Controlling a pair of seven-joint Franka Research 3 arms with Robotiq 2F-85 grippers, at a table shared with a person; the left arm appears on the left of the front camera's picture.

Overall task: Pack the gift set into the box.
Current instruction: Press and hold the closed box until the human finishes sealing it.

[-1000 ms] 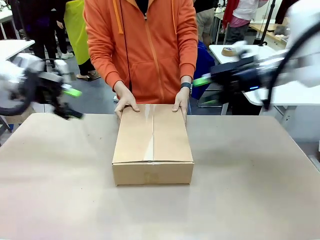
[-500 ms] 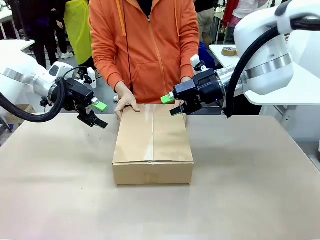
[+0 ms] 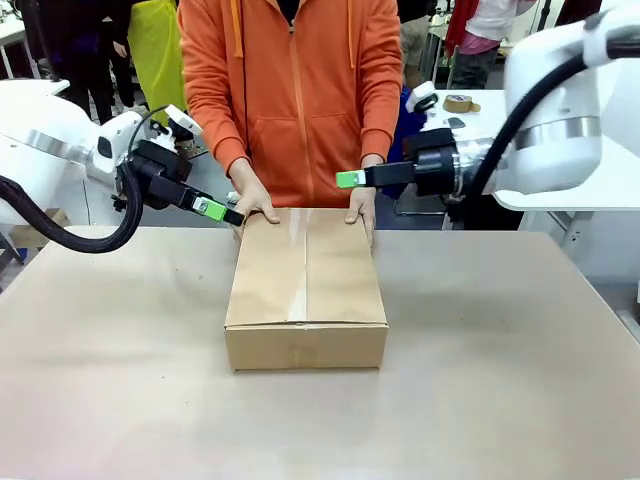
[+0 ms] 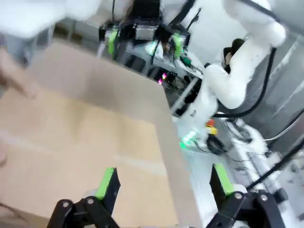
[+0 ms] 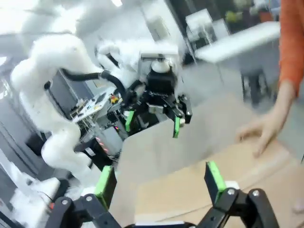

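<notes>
The box (image 3: 306,285) is a closed brown carton with a tape strip along its top seam, lying mid-table. A person in an orange hoodie rests both hands (image 3: 255,205) on its far end. My left gripper (image 3: 218,211) hovers open at the box's far left corner, close to the person's hand; its green pads (image 4: 107,183) stand wide apart over the box (image 4: 71,142). My right gripper (image 3: 348,180) hangs open above the far right corner, and its pads (image 5: 214,175) frame part of the box (image 5: 190,190) and the table. The gift set is hidden.
The brown table (image 3: 500,380) has free room on both sides of the box and in front. A tape roll (image 3: 458,103) lies on a white table behind my right arm. Other people stand far back left.
Both arms swung in from the sides toward the box's far end. In the last half second the left gripper moved right and slightly up, and the right gripper levelled. The person's hands stayed put.
</notes>
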